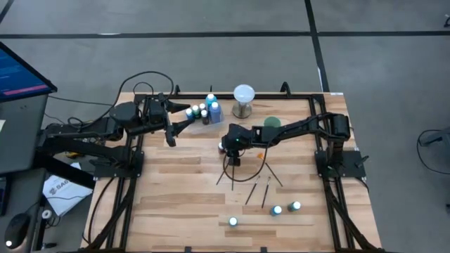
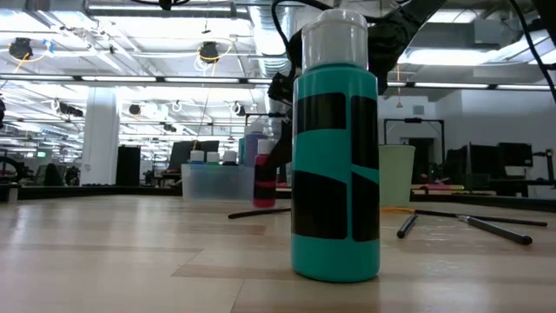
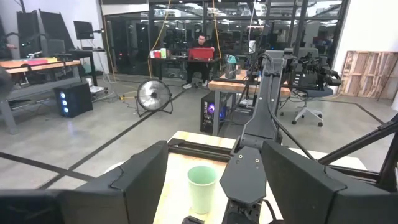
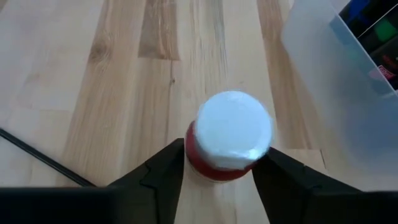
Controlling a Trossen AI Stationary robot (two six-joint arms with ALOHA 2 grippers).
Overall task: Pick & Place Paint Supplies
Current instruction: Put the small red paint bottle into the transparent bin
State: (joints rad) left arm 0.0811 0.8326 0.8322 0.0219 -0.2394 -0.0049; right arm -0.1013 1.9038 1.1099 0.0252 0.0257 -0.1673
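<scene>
The right end effector [image 4: 217, 165] is letting go of the red paint bottle [image 4: 221, 158] just under its white cap [image 4: 234, 128]; light, rigid, probably slick plastic. The left end effector [image 1: 171, 133] hangs spread.

I work in a robotics lab / workshop, open-plan, industrial bldg. Evidence: my wooden table [image 1: 183, 204] sits on a black metal frame [image 1: 112, 204] over grey concrete floor [image 1: 211, 17] w/ taped lines. Monitor [image 1: 21, 74] stands beside my left arm. Left wrist view shows a floor fan [image 3: 153, 95], a PC tower w/ lit LEDs [image 3: 73, 99], workbenches [image 3: 37, 65], an office chair [image 3: 309, 102], a person seated at a desk [image 3: 200, 46], wood pallets [image 3: 367, 74] against the wall. Low view: exposed ceiling ducts [image 2: 156, 9], strip lights, more benches.
</scene>
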